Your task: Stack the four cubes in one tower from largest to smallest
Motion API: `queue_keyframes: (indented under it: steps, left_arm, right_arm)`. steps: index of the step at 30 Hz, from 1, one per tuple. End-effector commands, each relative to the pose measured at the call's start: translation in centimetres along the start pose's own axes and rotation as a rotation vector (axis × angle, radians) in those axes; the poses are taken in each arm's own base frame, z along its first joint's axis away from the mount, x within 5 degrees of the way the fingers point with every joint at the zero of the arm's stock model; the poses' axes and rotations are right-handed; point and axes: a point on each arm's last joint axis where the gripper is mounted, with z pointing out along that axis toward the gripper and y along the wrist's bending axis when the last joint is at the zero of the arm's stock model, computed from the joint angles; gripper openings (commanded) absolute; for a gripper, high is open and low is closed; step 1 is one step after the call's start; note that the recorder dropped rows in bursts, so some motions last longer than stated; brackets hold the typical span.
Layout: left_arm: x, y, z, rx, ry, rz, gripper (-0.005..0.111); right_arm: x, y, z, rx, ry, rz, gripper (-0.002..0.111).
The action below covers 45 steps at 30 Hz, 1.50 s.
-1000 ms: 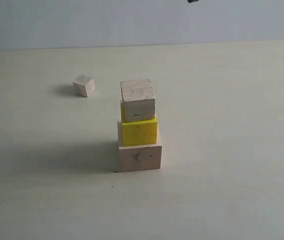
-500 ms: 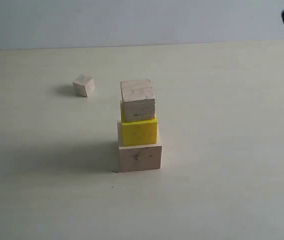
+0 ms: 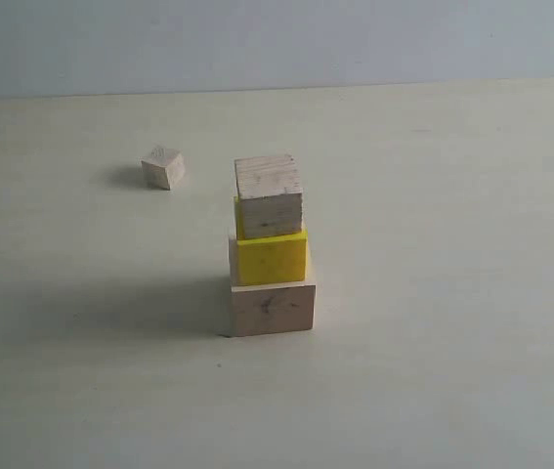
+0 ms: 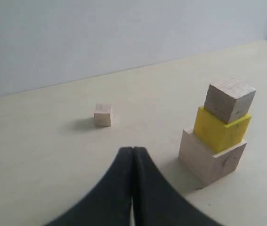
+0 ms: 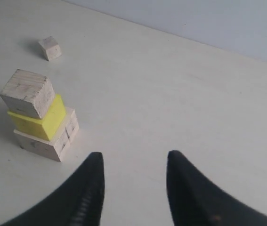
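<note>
Closed tight and empty at left gripper (image 4: 133, 162); parted, holding nothing, at right gripper (image 5: 133, 162), well clear of tower (image 5: 41, 125)

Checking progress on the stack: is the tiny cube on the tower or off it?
Off. The tiny cube sits alone on the table, apart from the tower of three.

a pale cream desk (image 3: 433, 293) with a matte top fills most of the view, a tiny dark speck (image 3: 220, 365) lies near its middle, and its far edge meets a smooth light blue-grey wall (image 3: 277, 39) running straight across behind.
</note>
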Motion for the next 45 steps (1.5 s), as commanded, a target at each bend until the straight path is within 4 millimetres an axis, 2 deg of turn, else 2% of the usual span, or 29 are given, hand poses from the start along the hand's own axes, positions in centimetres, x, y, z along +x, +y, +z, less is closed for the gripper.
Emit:
queue_keyframes:
  steps: [1, 3, 4, 7, 11, 18, 21, 24, 27, 30, 33, 36, 38, 39, 45]
  left_arm:
    - [0.0, 0.0, 1.8, 0.001, 0.085, -0.034, 0.0]
    - [0.1, 0.1, 3.0, 0.0, 0.152, -0.046, 0.0]
    - [0.2, 0.1, 4.3, -0.002, 0.221, -0.05, 0.0]
    - [-0.3, 0.3, 6.8, -0.005, 0.325, -0.059, 0.0]
    - [-2.2, 0.3, 11.0, 0.001, 0.462, -0.085, 0.0]
    - [-4.9, 0.4, 21.6, 0.019, 0.729, -0.128, 0.0]
    - [-5.1, 0.7, 25.8, 0.014, 0.803, -0.112, 0.0]
    - [-5.3, 1.3, 28.5, 0.004, 0.843, -0.125, 0.0]
    - [-4.7, 2.6, 31.0, -0.019, 0.907, -0.151, 0.001]
    - [-4.1, 4.3, 33.1, -0.046, 0.948, -0.181, 0.012]
    - [-3.7, 5.8, 35.0, -0.065, 0.977, -0.203, 0.034]
    - [-3.2, 6.7, 36.7, -0.048, 1.006, -0.171, 0.056]
    - [-3.1, 7.0, 38.5, -0.03, 1.001, -0.138, 0.074]
    - [-3.1, 7.1, 39.1, -0.025, 0.994, -0.129, 0.077]
    - [-2.3, 7.8, 43.6, 0.005, 0.967, -0.067, 0.077]
  right_arm:
    - [0.7, -0.6, -0.5, 0.018, -0.061, -0.021, 0.02]
    - [1.1, -0.8, -0.8, 0.01, -0.089, -0.019, 0.009]
    - [1.3, -0.9, -1.0, 0.001, -0.116, -0.016, 0.0]
    - [2.0, -1.2, -1.4, -0.012, -0.169, -0.014, 0.0]
    - [3.2, -1.5, -1.4, -0.017, -0.239, -0.031, 0.0]
    - [5.2, -1.0, 0.2, -0.042, -0.294, -0.078, 0.0]
    - [5.5, -0.7, 0.8, -0.06, -0.301, -0.065, 0.0]
    - [5.8, -0.5, 1.2, -0.068, -0.301, -0.074, 0.0]
    - [6.1, -0.3, 1.6, -0.075, -0.3, -0.081, 0.0]
    - [6.1, -0.3, 1.5, -0.076, -0.303, -0.081, 0.0]
    - [6.0, -0.3, 1.5, -0.078, -0.308, -0.081, 0.0]
    - [6.1, -0.2, 1.7, -0.084, -0.322, -0.092, 0.0]
    - [6.4, 0.0, 2.2, -0.089, -0.325, -0.107, 0.0]
    - [6.4, 0.1, 2.3, -0.093, -0.329, -0.108, 0.0]
    - [6.4, 0.1, 2.3, -0.093, -0.342, -0.118, 0.0]
